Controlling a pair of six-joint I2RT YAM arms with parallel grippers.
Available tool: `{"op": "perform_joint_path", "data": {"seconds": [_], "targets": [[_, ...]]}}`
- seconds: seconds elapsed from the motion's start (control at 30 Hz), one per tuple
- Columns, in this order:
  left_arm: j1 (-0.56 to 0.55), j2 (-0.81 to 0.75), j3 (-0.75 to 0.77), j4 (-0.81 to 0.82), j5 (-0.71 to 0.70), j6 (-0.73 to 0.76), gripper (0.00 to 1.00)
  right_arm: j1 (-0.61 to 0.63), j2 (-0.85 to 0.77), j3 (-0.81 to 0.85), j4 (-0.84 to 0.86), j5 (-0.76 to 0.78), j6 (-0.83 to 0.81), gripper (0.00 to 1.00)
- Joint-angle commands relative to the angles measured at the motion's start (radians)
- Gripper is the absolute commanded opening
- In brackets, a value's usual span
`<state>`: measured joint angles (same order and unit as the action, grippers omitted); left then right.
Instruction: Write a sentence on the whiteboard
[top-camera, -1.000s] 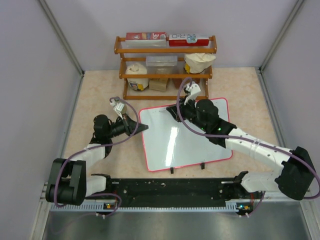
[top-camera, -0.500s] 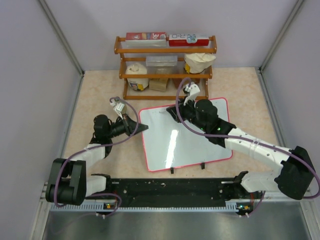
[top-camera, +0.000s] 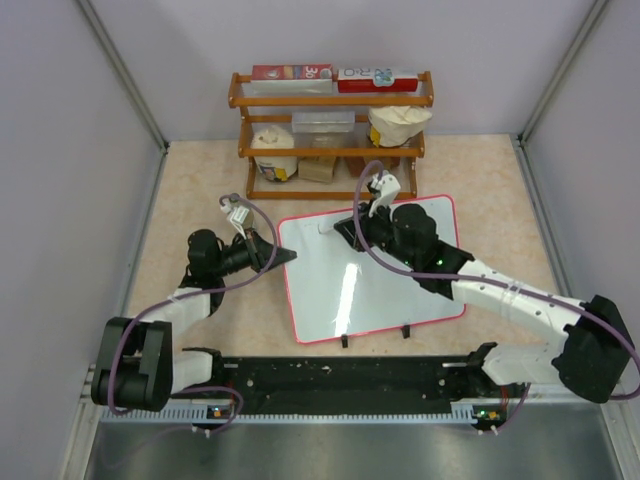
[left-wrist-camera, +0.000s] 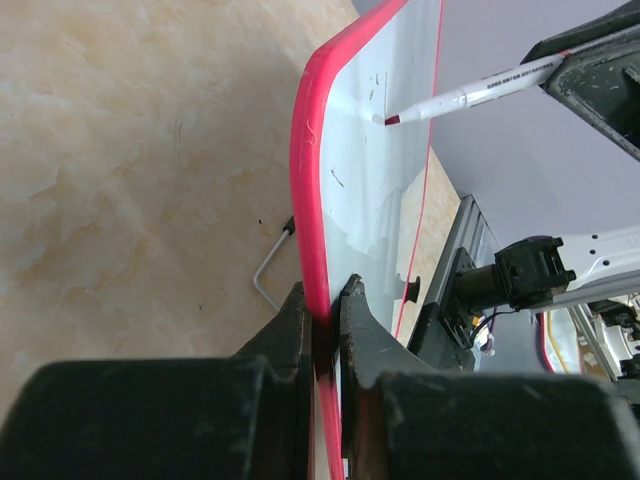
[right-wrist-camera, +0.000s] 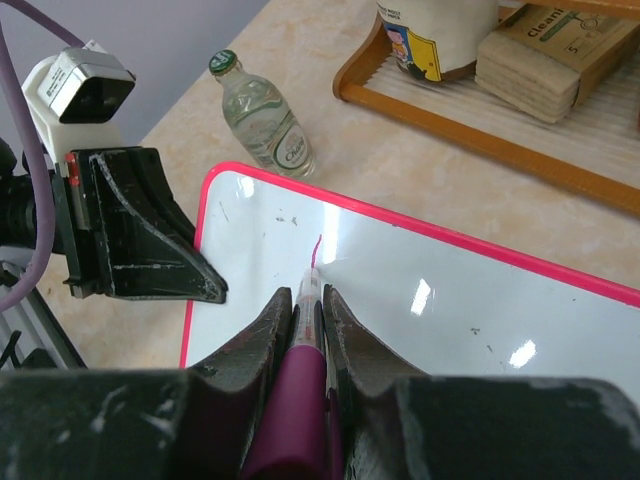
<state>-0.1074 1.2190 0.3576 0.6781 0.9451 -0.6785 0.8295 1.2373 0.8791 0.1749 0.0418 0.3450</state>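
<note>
Only one short pink stroke (right-wrist-camera: 318, 250) of the sentence shows so far, running up from the marker tip near the far left corner of the whiteboard (top-camera: 400, 300). The whiteboard is propped at a slant on the beige table (top-camera: 200, 170), turned slightly askew. Its pink frame is visible all round, and two small black feet (top-camera: 343, 341) sit at its near edge. A few dark specks dot the white surface.

The marker (right-wrist-camera: 305, 305) has a magenta barrel and a white nose, and its tip touches the whiteboard at the lower end of the stroke. The right gripper (right-wrist-camera: 303, 295) pinches the marker tightly between both fingers, poised over the far left part of the whiteboard. The left gripper (left-wrist-camera: 325, 300) is clamped on the whiteboard's left edge, with the pink frame squeezed between its fingers.

Compared with a second ago, the right gripper has shifted only a little across the whiteboard. The whiteboard and the left arm sit where they were.

Beyond the whiteboard's far edge stands a wooden shelf (top-camera: 330, 130) with jars and boxes. A small glass bottle (right-wrist-camera: 265, 115) stands on the table just past the whiteboard's far left corner.
</note>
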Motion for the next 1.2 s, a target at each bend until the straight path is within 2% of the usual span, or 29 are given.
{"op": "perform_joint_path", "data": {"seconds": [0.0,0.43,0.77,1.17], "targets": [[-0.009,-0.006,-0.026,-0.041,-0.120,0.218,0.00,0.013,-0.038,-0.034,-0.015,-0.005,0.006,0.00],[-0.009,-0.010,-0.026,-0.045,-0.121,0.223,0.00,0.013,-0.076,-0.094,-0.002,-0.037,0.045,0.00],[-0.009,-0.013,-0.029,-0.045,-0.123,0.221,0.00,0.003,-0.173,-0.057,0.054,-0.039,0.084,0.00],[-0.009,-0.004,-0.028,-0.041,-0.123,0.220,0.00,-0.033,-0.093,-0.002,0.066,0.000,0.078,0.00]]}}
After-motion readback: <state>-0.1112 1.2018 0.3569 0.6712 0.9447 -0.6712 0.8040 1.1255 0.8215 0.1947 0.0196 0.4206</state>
